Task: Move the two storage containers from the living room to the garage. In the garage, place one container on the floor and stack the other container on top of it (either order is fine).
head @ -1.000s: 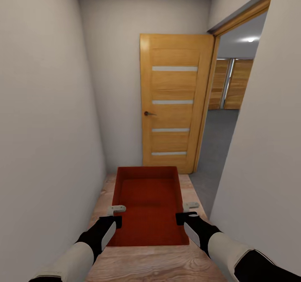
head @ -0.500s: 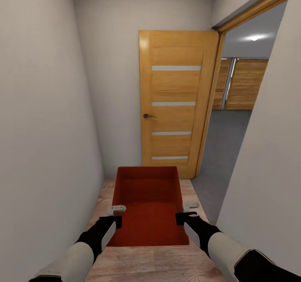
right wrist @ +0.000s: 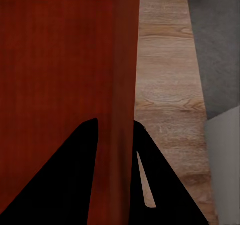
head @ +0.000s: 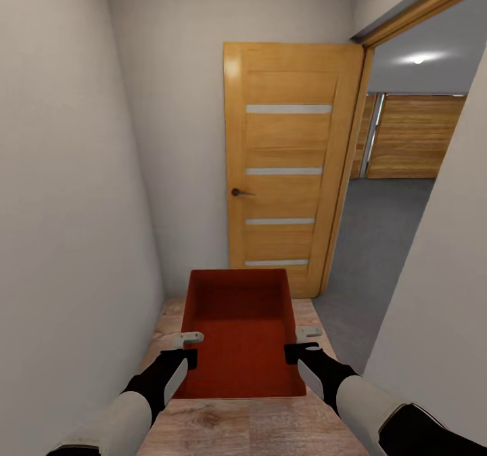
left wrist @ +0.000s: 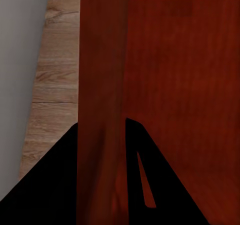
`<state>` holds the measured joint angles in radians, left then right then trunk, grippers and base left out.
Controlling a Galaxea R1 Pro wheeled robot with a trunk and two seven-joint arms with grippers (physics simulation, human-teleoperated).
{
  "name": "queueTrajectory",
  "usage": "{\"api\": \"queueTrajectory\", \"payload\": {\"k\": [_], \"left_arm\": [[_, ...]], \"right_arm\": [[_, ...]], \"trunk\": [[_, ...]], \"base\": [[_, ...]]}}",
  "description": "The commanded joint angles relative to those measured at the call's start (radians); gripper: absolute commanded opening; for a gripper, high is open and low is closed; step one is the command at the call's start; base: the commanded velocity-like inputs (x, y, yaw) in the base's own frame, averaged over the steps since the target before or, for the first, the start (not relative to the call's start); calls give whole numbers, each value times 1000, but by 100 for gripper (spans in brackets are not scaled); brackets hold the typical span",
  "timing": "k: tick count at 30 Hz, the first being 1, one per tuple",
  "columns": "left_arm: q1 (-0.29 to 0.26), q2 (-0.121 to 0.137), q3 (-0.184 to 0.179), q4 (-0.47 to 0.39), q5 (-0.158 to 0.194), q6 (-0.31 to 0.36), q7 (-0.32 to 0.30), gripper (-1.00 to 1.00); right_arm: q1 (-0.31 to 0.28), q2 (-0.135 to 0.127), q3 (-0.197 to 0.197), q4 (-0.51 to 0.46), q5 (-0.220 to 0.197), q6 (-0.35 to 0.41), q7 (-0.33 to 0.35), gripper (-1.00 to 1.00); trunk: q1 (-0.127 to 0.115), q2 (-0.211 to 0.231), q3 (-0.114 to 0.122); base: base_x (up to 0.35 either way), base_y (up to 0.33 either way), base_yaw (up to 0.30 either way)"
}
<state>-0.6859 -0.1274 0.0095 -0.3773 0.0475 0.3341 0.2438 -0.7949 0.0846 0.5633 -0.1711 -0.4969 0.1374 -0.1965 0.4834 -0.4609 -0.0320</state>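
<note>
One red-orange open-top storage container [head: 240, 334] is held level in front of me over light wood-plank flooring. My left gripper [head: 187, 348] is shut on its left wall [left wrist: 102, 105], one finger on each side. My right gripper [head: 302, 344] is shut on the right wall [right wrist: 117, 85] the same way. Past an open doorway at the right lies the garage, with its dark grey floor [head: 379, 239]. The living room is out of view.
I am in a narrow hallway between a white wall [head: 67, 206] at the left and a wall corner [head: 439, 307] at the right. A honey-wood door [head: 287, 165] with four frosted strips stands open ahead. Wooden panels [head: 416, 138] line the garage's far side.
The whole view has shifted forward and slightly right, so the door looks larger and more of the garage shows. The container and both grippers keep their places in the picture.
</note>
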Motion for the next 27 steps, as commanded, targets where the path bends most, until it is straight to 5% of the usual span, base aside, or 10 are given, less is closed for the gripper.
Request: {"api": "queueTrajectory", "payload": {"k": [1,16,27], "left_arm": [[0,29,-5,1,18,5,7,-100],[0,29,-5,0,17,5,8,-100],[0,29,-5,0,17,5,6,-100]], "right_arm": [[-1,-8,3,-6,6,-26,-6,-100],[-1,-9,3,-5,6,-26,-6,-100],[-1,-10,3,-5,6,-27,-6,-100]], "trunk": [[1,-2,-2],[1,-2,-2],[1,-2,-2]], "base": [[321,0,0],[311,0,0],[32,0,0]]}}
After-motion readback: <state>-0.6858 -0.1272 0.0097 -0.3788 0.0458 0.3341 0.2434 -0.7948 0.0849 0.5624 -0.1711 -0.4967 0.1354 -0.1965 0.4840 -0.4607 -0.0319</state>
